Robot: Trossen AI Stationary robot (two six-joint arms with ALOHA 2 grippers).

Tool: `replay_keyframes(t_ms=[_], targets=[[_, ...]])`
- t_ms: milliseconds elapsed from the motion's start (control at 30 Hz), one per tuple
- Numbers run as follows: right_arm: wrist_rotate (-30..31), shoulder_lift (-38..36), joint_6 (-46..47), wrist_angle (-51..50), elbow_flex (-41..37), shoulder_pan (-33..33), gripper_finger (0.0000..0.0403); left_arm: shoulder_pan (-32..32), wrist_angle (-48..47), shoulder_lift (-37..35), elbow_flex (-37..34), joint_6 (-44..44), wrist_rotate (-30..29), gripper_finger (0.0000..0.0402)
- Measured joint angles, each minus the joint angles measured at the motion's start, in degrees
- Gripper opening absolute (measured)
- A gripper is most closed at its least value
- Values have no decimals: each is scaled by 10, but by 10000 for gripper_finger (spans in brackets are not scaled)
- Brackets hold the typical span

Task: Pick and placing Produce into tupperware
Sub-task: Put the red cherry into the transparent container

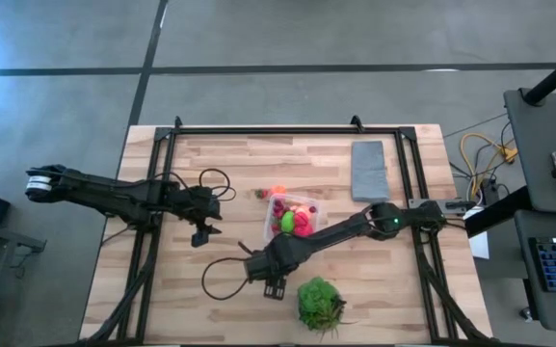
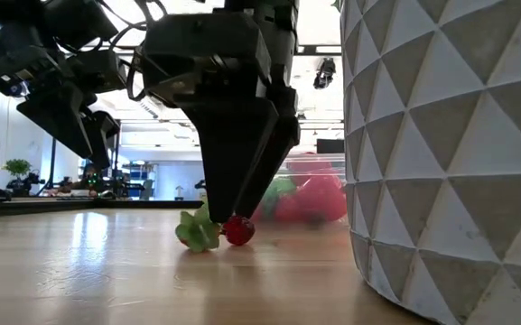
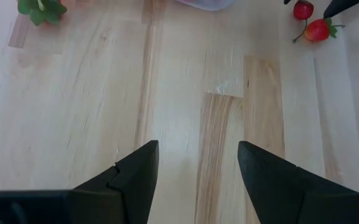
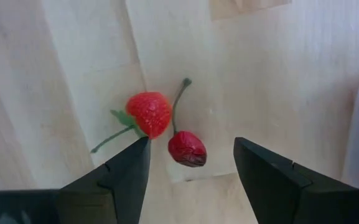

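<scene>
Cherry (image 4: 187,149) lies on the wooden table (image 4: 279,74) between the right gripper's (image 4: 190,163) open, empty jaws, touching a strawberry (image 4: 149,114) just beyond. Its stem runs straight away from the jaws. I would lower squarely over the cherry alone before closing. The left gripper (image 3: 198,163) hangs open and empty over bare wood; the tupperware (image 1: 295,216) is nearby.

From overhead, the right arm (image 1: 328,234) covers the near wall of the tupperware (image 1: 305,202); the produce inside reads only as pink, red and lime blurs. At table level, the right gripper (image 2: 238,203) screens part of the container, and a faceted grey pot (image 2: 450,144) runs off the frame. Beyond the left fingers (image 3: 132,177), a green leafy piece (image 3: 41,9) is cut by the edge.
</scene>
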Motion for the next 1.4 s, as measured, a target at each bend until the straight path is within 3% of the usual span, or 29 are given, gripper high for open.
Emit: replay_keyframes(t_ms=[533, 1000, 1400], targets=[[-32, 0, -49, 5, -17, 8, 224, 0, 0, 0, 0, 0, 0, 206], [9, 0, -45, 21, -27, 6, 223, 0, 0, 0, 0, 0, 0, 206], [9, 0, -45, 25, -29, 6, 148, 0, 0, 0, 0, 0, 0, 206]])
